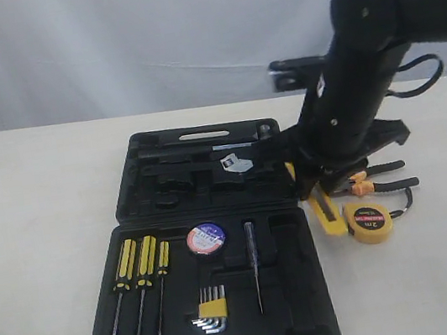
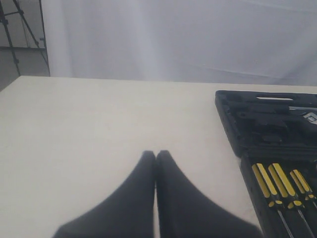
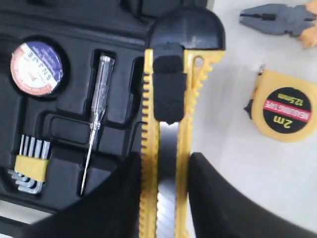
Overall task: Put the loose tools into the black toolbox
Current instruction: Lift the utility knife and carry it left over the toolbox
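While the right hand (image 3: 164, 159) pinches the utility knife (image 3: 168, 89), pliers (image 3: 277, 17) and tape measure (image 3: 285, 106) lie beside; left hand (image 2: 155, 154) closed.

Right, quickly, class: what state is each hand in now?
Left hand: closed, holding nothing.
Right hand: closed on the yellow-and-black utility knife.

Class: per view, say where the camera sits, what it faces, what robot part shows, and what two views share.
Exterior: off the arms, looking down on the black toolbox; right arm shows.
Left wrist: behind the shut left gripper, facing across the table.
Right wrist: above the right gripper, shut on the utility knife.
All share the toolbox.
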`<state>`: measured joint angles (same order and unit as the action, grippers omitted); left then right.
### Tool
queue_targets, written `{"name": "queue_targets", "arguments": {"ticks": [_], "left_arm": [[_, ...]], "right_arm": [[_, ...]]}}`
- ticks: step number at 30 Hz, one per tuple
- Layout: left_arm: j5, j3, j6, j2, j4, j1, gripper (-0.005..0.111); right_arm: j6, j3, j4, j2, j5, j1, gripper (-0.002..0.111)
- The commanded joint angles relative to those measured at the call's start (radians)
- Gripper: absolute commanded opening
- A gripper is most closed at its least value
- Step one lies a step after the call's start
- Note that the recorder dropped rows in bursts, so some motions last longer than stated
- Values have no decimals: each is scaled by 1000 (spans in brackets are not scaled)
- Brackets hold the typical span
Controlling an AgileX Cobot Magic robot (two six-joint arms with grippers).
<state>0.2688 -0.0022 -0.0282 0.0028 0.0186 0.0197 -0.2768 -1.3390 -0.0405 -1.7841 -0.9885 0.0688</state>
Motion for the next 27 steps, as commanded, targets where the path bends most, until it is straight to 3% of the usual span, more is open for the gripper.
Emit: {"name": "queue_targets", "arguments": {"ticks": [1,27], "left_arm": [[1,2,0,-3,2,2,0],[1,2,-3,-3,2,2,0]], "right_arm": [[-3,-9,26,-84,19,45,-1],[-103,-9,-29,-211,38,85,0]]}}
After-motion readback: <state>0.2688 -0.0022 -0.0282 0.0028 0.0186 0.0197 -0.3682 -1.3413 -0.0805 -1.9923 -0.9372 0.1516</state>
